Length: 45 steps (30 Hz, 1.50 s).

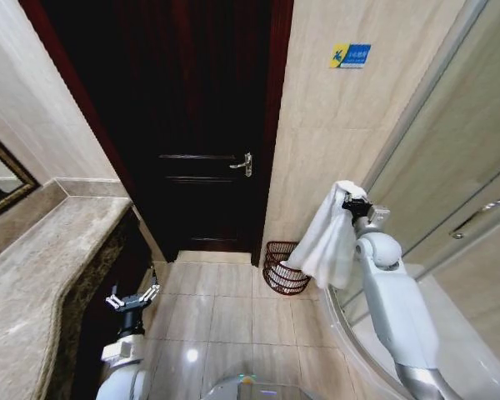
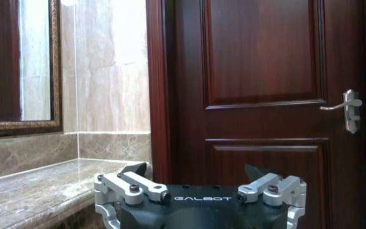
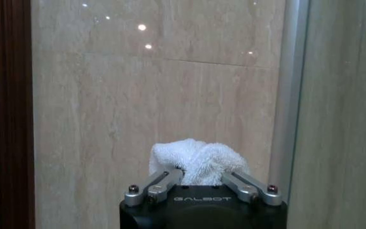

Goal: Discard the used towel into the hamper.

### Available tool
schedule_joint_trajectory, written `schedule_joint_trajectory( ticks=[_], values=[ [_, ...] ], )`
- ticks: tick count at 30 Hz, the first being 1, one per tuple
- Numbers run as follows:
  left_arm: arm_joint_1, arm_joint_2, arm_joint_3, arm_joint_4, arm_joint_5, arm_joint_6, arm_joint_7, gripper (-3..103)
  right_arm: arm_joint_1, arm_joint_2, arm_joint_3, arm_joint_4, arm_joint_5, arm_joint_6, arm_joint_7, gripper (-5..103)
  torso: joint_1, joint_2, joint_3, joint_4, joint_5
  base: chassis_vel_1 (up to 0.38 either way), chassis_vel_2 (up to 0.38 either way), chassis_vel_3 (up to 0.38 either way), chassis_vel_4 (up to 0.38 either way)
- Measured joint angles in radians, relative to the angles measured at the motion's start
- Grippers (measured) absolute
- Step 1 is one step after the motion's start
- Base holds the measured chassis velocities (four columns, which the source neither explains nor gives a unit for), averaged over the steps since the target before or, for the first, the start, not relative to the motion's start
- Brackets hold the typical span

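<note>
We see the towel [image 1: 327, 242] hiding the hamper's [image 1: 282, 268] rim at three o'clock. Bunched cloth covers the right gripper's [image 3: 199, 175] fingertips. The picture's edge crops the left gripper's [image 2: 199, 174] body.

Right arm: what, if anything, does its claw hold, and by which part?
The right claw is shut on a white towel, pinching a bunched top end; the rest hangs down above the hamper.
</note>
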Motion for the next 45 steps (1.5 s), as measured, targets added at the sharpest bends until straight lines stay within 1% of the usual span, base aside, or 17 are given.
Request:
schedule_joint_trajectory(
  ticks=[10,19,23,24,35,45],
  values=[
    [-0.004,0.010,-0.009,0.000,-0.003,-0.001,-0.002,100,-0.006,0.005,0.004,0.022,0.000,-0.003,-0.006,10,-0.001,0.000,0.000,-0.0003,0.0001,-0.016,0.015,0.014,-0.017],
    [-0.010,0.006,-0.006,0.005,-0.001,0.001,-0.002,100,-0.042,0.007,0.023,0.046,-0.001,-0.009,-0.014,10,0.000,0.000,0.000,0.0000,0.0000,-0.115,0.118,0.110,-0.104],
    [-0.013,0.006,-0.005,0.007,0.001,0.002,-0.001,100,-0.064,0.006,0.032,0.060,-0.001,-0.009,-0.014,10,0.000,0.000,0.000,-0.0002,0.0001,-0.093,0.079,0.097,-0.085],
    [-0.013,0.006,-0.005,0.007,0.001,0.002,-0.001,100,-0.072,0.005,0.036,0.065,-0.001,-0.009,-0.014,10,0.000,0.000,0.000,-0.0006,0.0001,-0.045,0.031,0.066,-0.063],
    [-0.004,0.002,-0.005,0.005,0.003,-0.001,0.000,100,-0.086,-0.005,0.049,0.079,0.009,-0.009,-0.019,10,-0.001,0.000,0.000,-0.0002,0.0000,0.000,0.000,0.000,0.000],
    [-0.003,0.001,-0.005,0.000,0.003,-0.004,0.001,100,-0.101,-0.005,0.057,0.089,0.013,-0.005,-0.020,10,0.000,0.000,0.000,-0.0002,0.0002,-0.084,0.097,0.096,-0.095]
  ],
)
